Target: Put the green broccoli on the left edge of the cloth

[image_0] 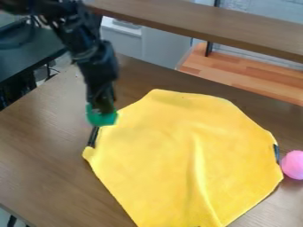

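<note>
- Table (44,155): biggest item from where I stood, brown top, running under everything in play.
- Yellow cloth (154,146): spread over most of it, looked soft and thin. Ridge ran from mid-cloth toward 6 o'clock. Rim was uneven, with a small corner poking out at 9. Risk: an edge snagging and dragging the lot.
- Arm (96,62): came in from 11 o'clock, clear of the ridge, and partly masked the drop zone.
- Gripper (104,107): hung at the cloth's 10 o'clock, right at the top of the green piece. Couldn't tell if it was clamped on it or just around it.
- Pink ball (292,165): just beside the cloth at 3 o'clock, far side from the job. Likely a roller if the cloth got tugged; otherwise not in the way.
- Green broccoli (100,117): under the gripper, by the cloth's 10 o'clock rim; contact with the cloth unclear. Read as a light toy, fairly firm, not fragile, maybe slick. Best hold: across its middle, gentle squeeze, straight down. Gripper hid its upper part.
- Dark strips: one (93,136) at 9 to 10 o'clock, just below the broccoli, the other (276,153) at 3. Near one was the main obstacle; could have tipped a low placement.
</note>
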